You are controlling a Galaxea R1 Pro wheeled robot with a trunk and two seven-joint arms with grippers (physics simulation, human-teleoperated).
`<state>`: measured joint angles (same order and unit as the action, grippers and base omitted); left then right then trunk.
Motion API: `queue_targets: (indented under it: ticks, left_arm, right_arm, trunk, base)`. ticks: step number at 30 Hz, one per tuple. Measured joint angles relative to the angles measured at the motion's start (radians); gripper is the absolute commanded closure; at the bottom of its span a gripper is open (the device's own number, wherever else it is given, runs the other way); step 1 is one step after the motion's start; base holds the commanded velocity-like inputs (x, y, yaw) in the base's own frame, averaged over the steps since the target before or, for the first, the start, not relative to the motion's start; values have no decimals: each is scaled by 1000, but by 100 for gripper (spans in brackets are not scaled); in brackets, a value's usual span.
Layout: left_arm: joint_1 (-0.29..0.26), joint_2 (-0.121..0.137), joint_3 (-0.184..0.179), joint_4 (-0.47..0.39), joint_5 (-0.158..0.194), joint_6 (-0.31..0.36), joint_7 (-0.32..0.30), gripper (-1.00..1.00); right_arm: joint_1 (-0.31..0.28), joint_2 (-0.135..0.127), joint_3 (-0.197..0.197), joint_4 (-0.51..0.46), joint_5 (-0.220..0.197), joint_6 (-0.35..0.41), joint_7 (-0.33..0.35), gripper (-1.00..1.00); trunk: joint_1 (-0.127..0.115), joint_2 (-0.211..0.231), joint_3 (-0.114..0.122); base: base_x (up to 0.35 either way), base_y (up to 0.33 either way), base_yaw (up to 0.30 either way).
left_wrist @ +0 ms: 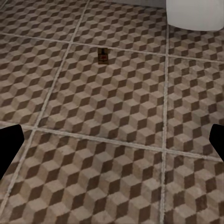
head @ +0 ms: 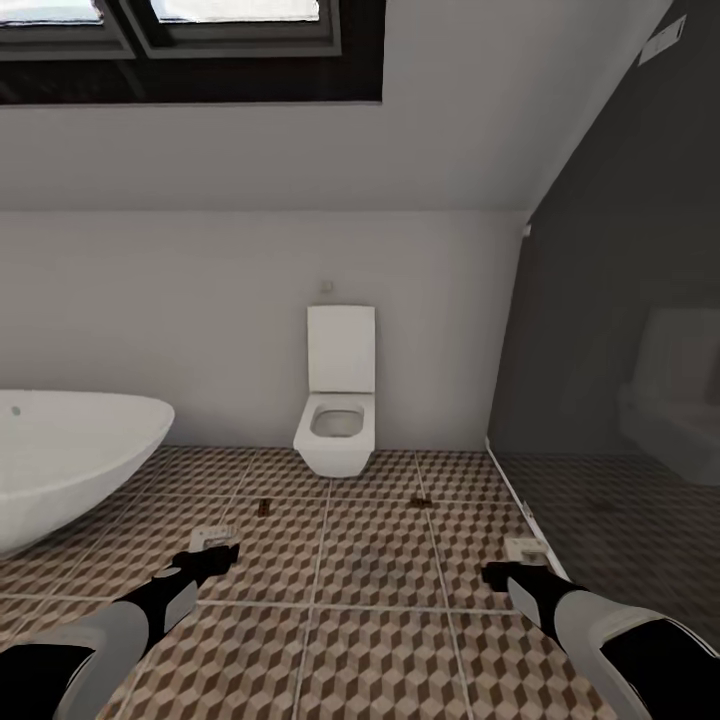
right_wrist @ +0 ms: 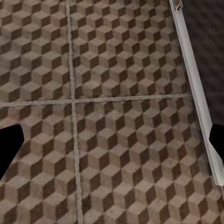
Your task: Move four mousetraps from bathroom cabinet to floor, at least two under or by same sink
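Mousetraps (head: 264, 507) (head: 420, 501) lie on floor (head: 380, 560); left gripper (left_wrist: 112, 144) open, empty.

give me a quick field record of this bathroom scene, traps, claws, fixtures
mousetraps on floor: two, one ahead of the left claw, another right of the toilet base
bathroom floor: cube-pattern tiles
left claw: open, empty, above the tiles
right claw: open, empty, near the glass panel's rail
toilet: against the back wall, lid up
bathtub: white, at left
glass panel: dark, at right
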<state>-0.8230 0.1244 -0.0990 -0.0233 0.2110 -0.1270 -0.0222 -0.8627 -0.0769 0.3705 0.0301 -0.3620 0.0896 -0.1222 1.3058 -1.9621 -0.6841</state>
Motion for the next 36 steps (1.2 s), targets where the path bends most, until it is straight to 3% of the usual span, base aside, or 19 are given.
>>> queue_targets:
  ticks: [19, 28, 36]
  left_arm:
    - [0, 11, 0, 18, 5, 1, 4, -100]
    - [10, 24, 0, 19, 6, 4, 5, -100]
    - [66, 30, 0, 20, 6, 7, 3, -100]
  right_arm:
    - [4, 3, 0, 1, -1, 1, -1, -100]
    - [60, 3, 0, 2, 6, 1, -2, -100]
    - [108, 4, 1, 2, 29, 1, -3, -100]
  trunk:
    - [-73, 133, 60]
    - [-107, 196, 88]
    - [-138, 252, 113]
  base:
    - [0, 0, 0]
    - [0, 0, 0]
    - [0, 0, 0]
